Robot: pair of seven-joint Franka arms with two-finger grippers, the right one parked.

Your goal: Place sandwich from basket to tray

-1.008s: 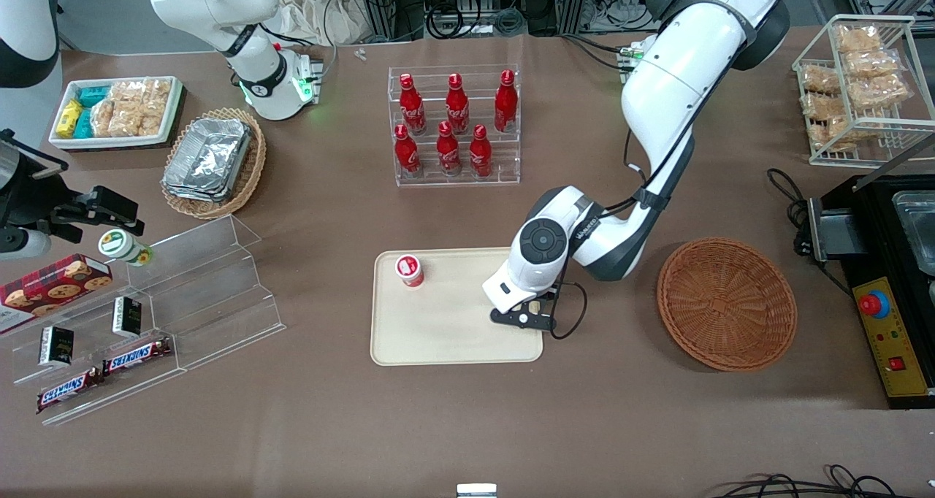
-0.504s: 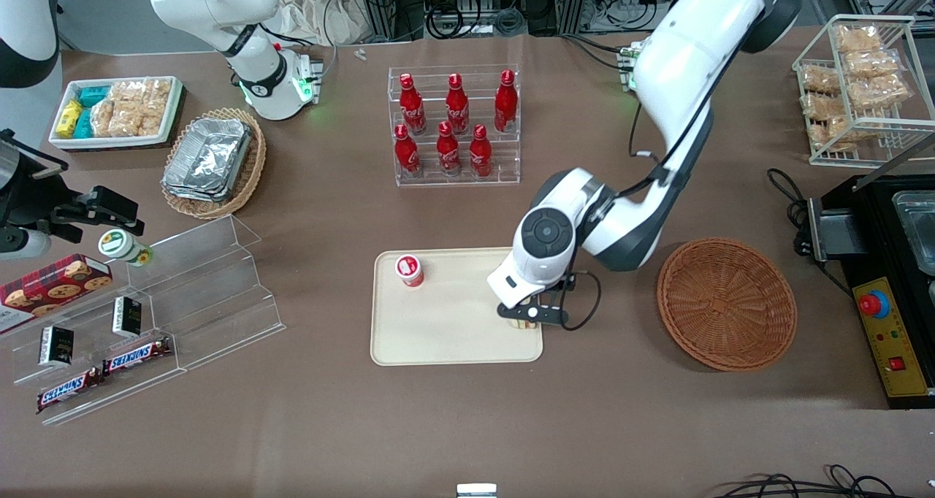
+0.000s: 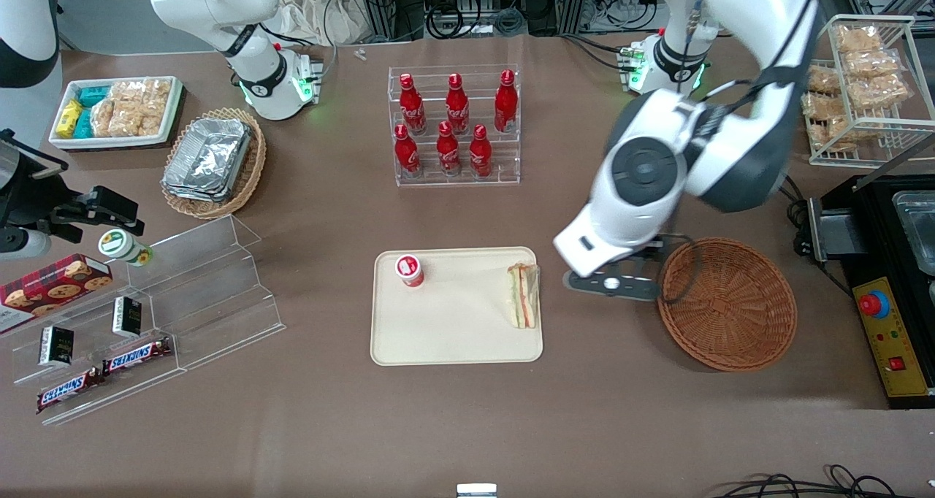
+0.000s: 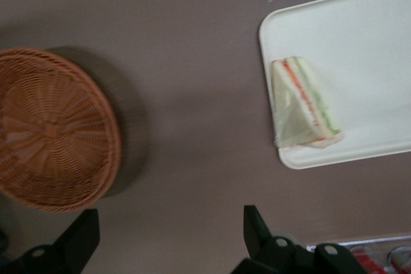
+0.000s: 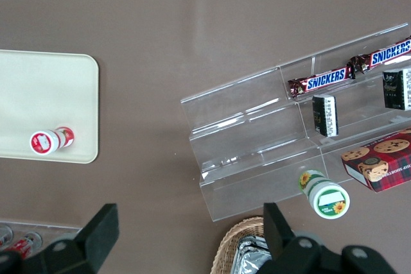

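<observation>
The sandwich [image 3: 524, 296] lies flat on the tray [image 3: 453, 337], along the tray's edge toward the working arm's end of the counter [image 3: 453, 425], and nothing grips it. The left wrist view shows its layers more plainly: white bread with an orange and a green stripe under clear wrap, one corner of the sandwich [image 4: 302, 102] reaching the rim of the tray [image 4: 359, 30]. A small red-capped cup [image 3: 410, 270] stands upright on the same tray, well apart from the sandwich, toward the parked arm's end; the left wrist view does not take it in, while the right wrist view shows the cup [image 5: 50, 140] near a corner of the tray [image 5: 38, 88].

The basket [image 3: 727, 303] sits on the counter toward the working arm's end, apart from the tray, with bare wicker inside. The gripper [image 3: 612, 284] hangs in the air over the strip of counter between tray and basket, close to the basket's rim. In the left wrist view its dark fingers [image 4: 260, 232] stand wide apart with only bare counter between them, so the gripper [image 4: 170, 232] is spread and holds nothing, and the basket [image 4: 54, 129] shows as empty there too.

Farther from the front camera, a clear rack of red bottles [image 3: 454, 124] stands on the counter.
</observation>
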